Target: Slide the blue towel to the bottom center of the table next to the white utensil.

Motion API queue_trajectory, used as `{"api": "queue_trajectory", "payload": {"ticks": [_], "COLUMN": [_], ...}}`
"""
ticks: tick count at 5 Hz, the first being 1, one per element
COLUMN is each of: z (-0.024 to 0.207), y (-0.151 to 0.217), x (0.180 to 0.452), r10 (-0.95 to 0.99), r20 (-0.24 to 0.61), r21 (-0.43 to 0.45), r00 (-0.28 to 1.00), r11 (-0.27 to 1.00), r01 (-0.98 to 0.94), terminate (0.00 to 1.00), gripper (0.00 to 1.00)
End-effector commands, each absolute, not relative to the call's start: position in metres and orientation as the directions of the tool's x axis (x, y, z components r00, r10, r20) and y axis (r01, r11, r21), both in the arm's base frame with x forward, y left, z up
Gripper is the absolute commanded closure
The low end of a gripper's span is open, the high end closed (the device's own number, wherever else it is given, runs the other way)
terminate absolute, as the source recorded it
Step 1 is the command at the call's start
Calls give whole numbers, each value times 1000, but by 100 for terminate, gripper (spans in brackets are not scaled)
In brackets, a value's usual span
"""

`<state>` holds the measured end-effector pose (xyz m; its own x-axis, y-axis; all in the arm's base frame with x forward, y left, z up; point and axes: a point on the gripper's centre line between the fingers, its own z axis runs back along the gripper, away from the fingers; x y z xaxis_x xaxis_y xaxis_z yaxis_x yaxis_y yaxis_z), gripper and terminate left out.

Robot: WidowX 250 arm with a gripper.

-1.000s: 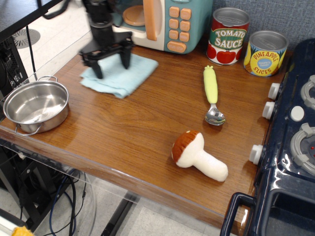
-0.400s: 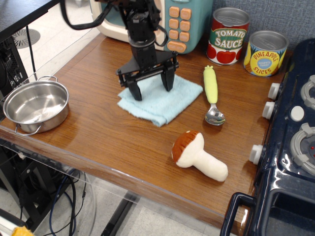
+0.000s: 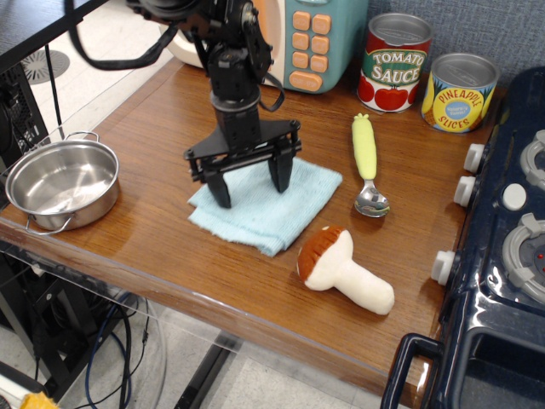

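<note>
Blue towel (image 3: 271,207) lies near the front middle of the bench (image 3: 153,230), its lower corner close to the rounded front edge and just beside the brown-capped plush mushroom (image 3: 338,267). Going from the left: a steel bowl (image 3: 60,183) sits at the bench's left edge, well apart from the cloth. Next comes the black hand (image 3: 247,181), pointing straight down with its two fingers (image 3: 220,189) spread wide and their tips planted on the towel's upper half, pinning it flat against the wood rather than pinching it. Right of the towel lies a spoon with a pale green handle (image 3: 367,160), bowl end toward me, near the cloth's right corner but apart from it. Behind stand the toy microwave (image 3: 289,38), a tomato sauce can (image 3: 394,61) and a pineapple can (image 3: 459,91); the toy stove (image 3: 502,247) fills the far right. To my eye the slide is nearly finished. The risk now is overshoot: more pull toward the front could drag the near corner over the edge, or drift right and shove the mushroom. If downward pressure eases, the fingers could skate over the terry and leave the cloth bunched.
</note>
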<state>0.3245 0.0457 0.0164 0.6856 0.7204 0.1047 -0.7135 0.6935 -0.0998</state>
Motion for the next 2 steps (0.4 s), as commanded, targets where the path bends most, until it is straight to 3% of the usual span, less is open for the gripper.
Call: {"api": "queue_trajectory", "payload": {"ticks": [1,2], "z": [34,32], "y": [47,50], "x": [291,271], "r10": [693,700], "r20": [191,187], "r21": [-77,-51], "r00": [695,690], "r11": [717,708], "r01": [-693,-704], "terminate": [0,0], "gripper": [0,0]}}
